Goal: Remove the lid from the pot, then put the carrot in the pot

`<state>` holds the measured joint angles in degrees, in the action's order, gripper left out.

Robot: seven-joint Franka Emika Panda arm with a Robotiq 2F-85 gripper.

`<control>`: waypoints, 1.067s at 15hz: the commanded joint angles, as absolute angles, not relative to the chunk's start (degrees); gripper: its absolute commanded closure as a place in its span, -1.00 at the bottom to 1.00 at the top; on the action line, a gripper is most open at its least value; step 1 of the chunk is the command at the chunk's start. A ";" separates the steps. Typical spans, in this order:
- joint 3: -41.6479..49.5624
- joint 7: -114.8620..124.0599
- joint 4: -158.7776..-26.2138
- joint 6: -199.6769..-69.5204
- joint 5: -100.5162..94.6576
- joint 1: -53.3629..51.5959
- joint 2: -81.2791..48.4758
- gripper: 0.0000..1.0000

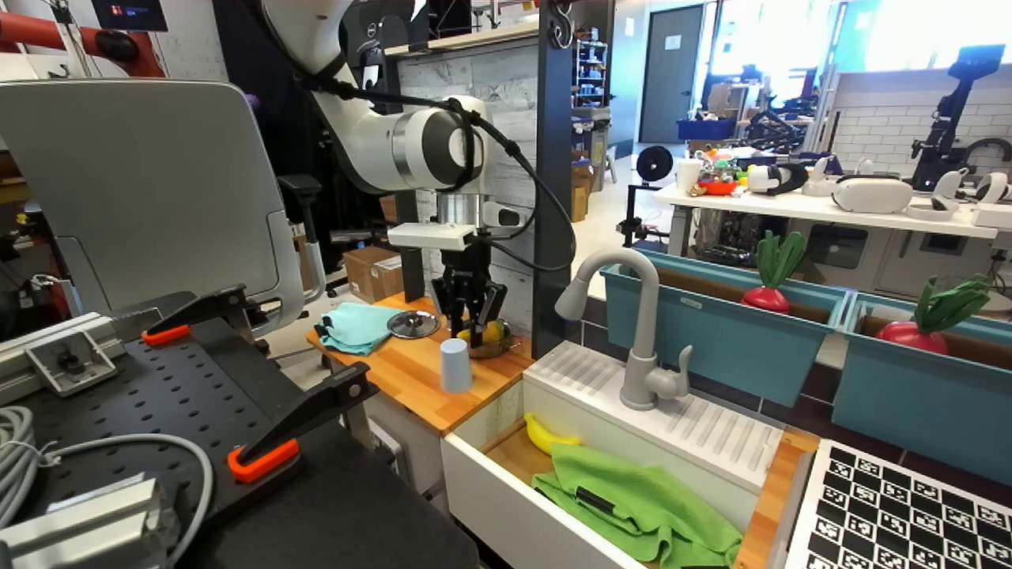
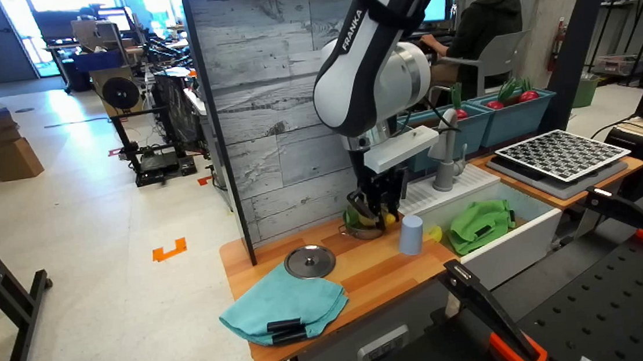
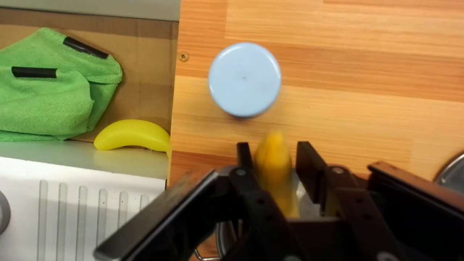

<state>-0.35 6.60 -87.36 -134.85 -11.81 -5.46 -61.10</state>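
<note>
The silver-grey pot (image 1: 504, 348) stands on the wooden counter by the wall; it also shows in an exterior view (image 2: 363, 234). In the wrist view its rim (image 3: 222, 235) is mostly hidden by my gripper. The carrot (image 3: 273, 170) is blurred and lies between my fingers, with one end over the pot; its yellow also shows at the pot in an exterior view (image 1: 493, 331). My gripper (image 3: 272, 148) points down at the pot, fingers apart, with a gap beside the carrot. I cannot tell what supports the carrot. The lid (image 2: 309, 262) lies off the pot, partly on the teal cloth.
An upside-down grey-blue cup (image 3: 244, 79) stands close to the pot. The teal cloth (image 2: 286, 306) lies at the counter's end. The sink (image 1: 545, 525) holds a yellow banana (image 3: 132, 135) and a green cloth (image 1: 632, 490). A faucet (image 1: 644, 340) and wall (image 2: 289, 148) stand near.
</note>
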 commanded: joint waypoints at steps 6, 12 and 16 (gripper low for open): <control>0.05 5.94 -82.75 -131.26 -9.68 -6.13 -62.84 -1.00; 0.14 6.72 -91.06 -133.14 -10.02 -6.44 -55.62 -1.00; -0.54 6.64 -99.52 -136.47 -10.27 -6.55 -48.24 -1.00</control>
<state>-0.58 7.16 -91.60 -134.11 -11.63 -5.75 -55.63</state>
